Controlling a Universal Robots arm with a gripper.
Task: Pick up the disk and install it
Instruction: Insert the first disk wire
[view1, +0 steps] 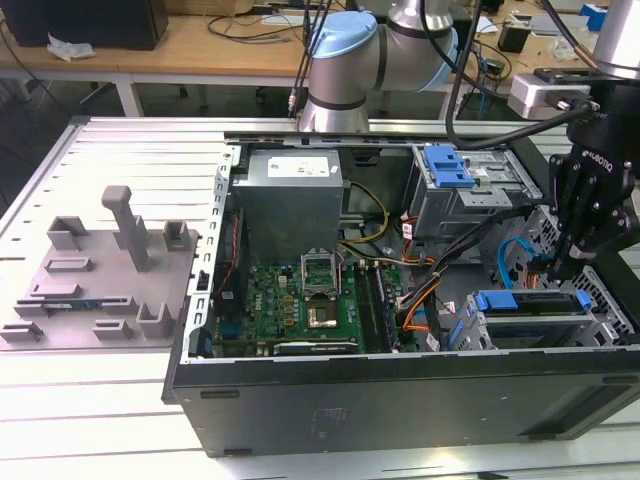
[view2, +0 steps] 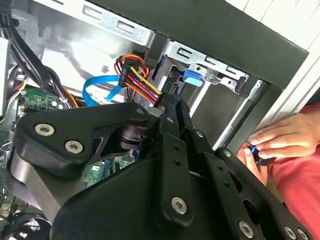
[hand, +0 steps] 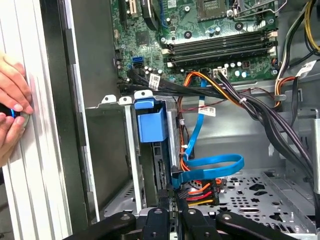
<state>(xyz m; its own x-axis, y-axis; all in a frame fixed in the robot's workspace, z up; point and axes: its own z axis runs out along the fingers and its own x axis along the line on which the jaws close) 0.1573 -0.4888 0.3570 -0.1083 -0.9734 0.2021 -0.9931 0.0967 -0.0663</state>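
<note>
Worktop: a slotted metal worktop (view1: 120, 150) carries the whole job, seen in the exterior view.
Computer case: a black tower (view1: 400, 400) lies on its side with the panel off and its insides open to the camera.
Arm: the grey-and-blue robot arm (view1: 345, 60) reaches in from behind the case toward the exterior view's right.
Tray: a grey moulded tray (view1: 90, 290) sits on the worktop at the exterior view's left, apart from the case.
Motherboard: a green board (view1: 300, 295) covers the case floor near the middle.
Drive cage: a metal cage (view1: 600, 300) stands in the corner of the case at the exterior view's right.
Disk: the disk (view1: 540, 303) lies inside that cage, with a blue rail along its upper edge.
End effector: the black end effector (view1: 558, 272) hangs just above the cage. In both wrist views (hand: 173, 197) (view2: 176, 106) its fingers are drawn together, with a black connector between them.
Cables: a flat blue cable (hand: 215, 167) loops beside the fingertips, next to an orange, red and yellow bundle (view2: 137, 75).
Hand: a person's hand (view2: 277, 142) rests outside the case wall, pinching a small dark object.
</note>
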